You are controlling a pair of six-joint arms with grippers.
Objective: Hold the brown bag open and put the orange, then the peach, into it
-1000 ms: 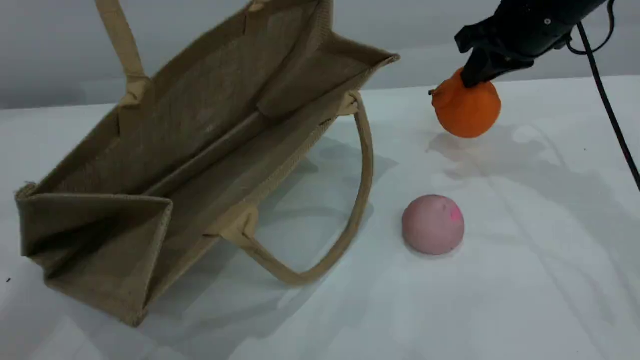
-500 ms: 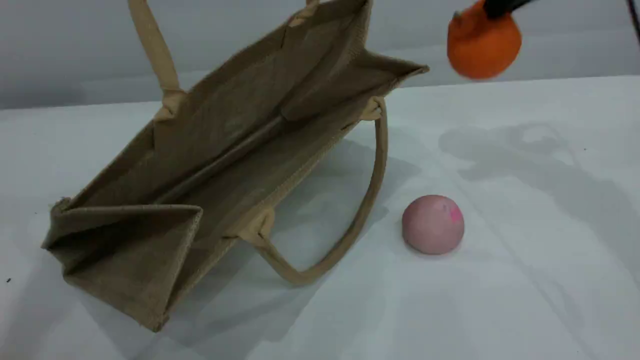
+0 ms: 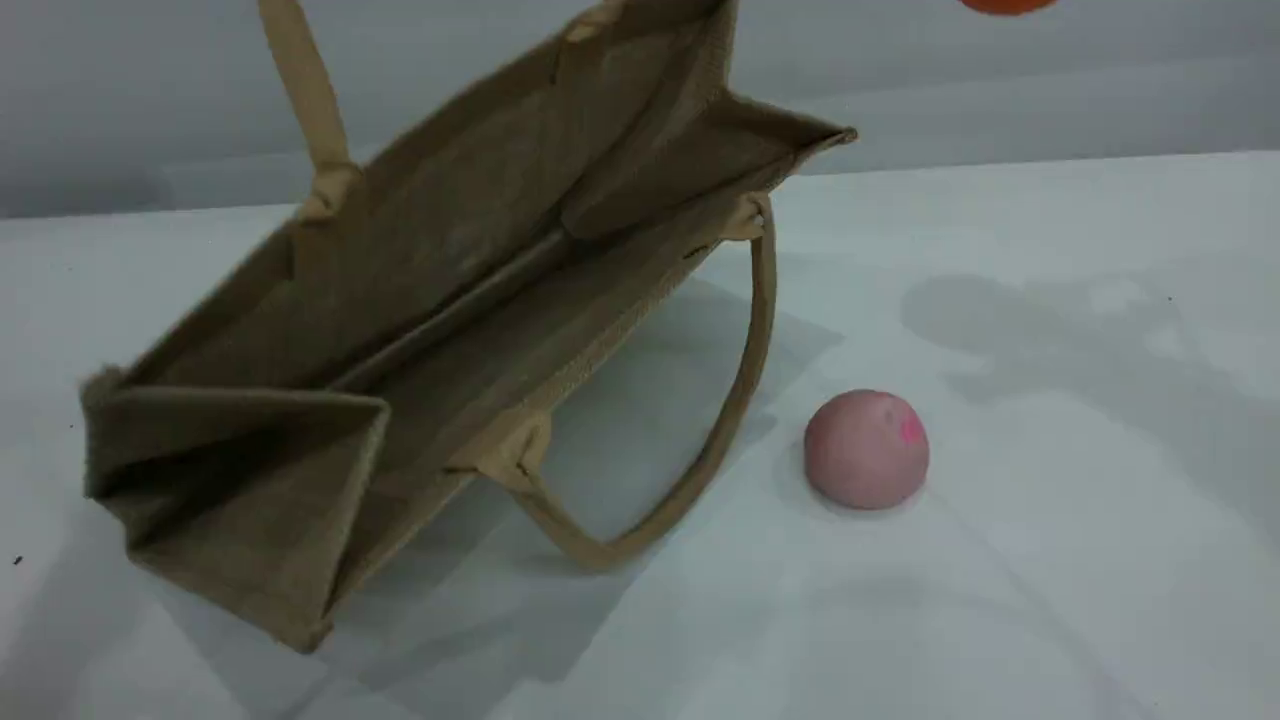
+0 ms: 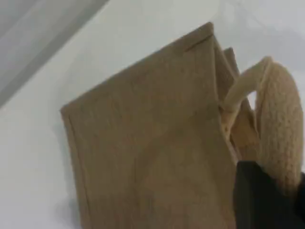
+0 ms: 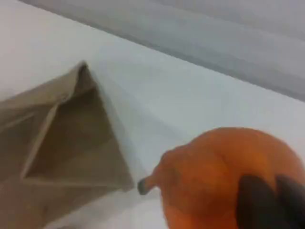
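The brown bag (image 3: 430,300) stands tilted on the white table, its mouth open toward the camera. One beige handle (image 3: 310,100) is pulled up past the top edge of the scene view; the other handle (image 3: 735,380) hangs down onto the table. In the left wrist view my left gripper (image 4: 276,195) is shut on the raised handle (image 4: 281,124) above the bag's side (image 4: 143,152). My right gripper (image 5: 274,202) is shut on the orange (image 5: 214,176), high over the table to the right of the bag's end (image 5: 71,138). Only a sliver of the orange (image 3: 1005,4) shows in the scene view. The peach (image 3: 866,449) lies on the table right of the bag.
A white cloth (image 3: 1050,560) covers the table, with a grey wall (image 3: 1000,80) behind it. Both arms are outside the scene view.
The right gripper has lifted the orange from just above the table to the scene view's top edge. The bag has been pulled to the right by its handle. The peach has stayed put.
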